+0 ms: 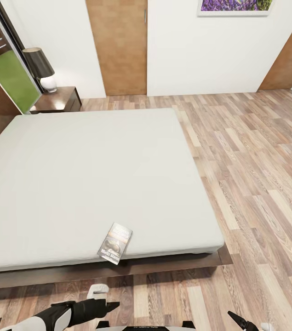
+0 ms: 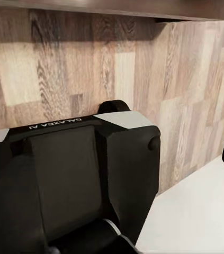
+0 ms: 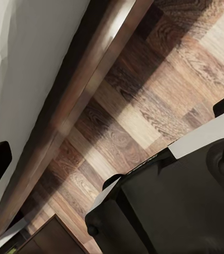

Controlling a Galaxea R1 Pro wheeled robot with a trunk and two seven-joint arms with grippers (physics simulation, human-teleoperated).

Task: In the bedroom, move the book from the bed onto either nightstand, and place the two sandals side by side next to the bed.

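Off-white bed (image 1: 86, 184), book (image 1: 115, 242) flat at its near edge.

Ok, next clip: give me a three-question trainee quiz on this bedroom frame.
1. True or false: the book lies flat at the near edge of the bed, overhanging it slightly.
2. What stands on the nightstand in the far corner? A) a vase B) a lamp C) a clock
3. Fill in: the left gripper hangs low over the wood-plank ____, short of the bed frame.

Key: 1 true; 2 B; 3 floor.
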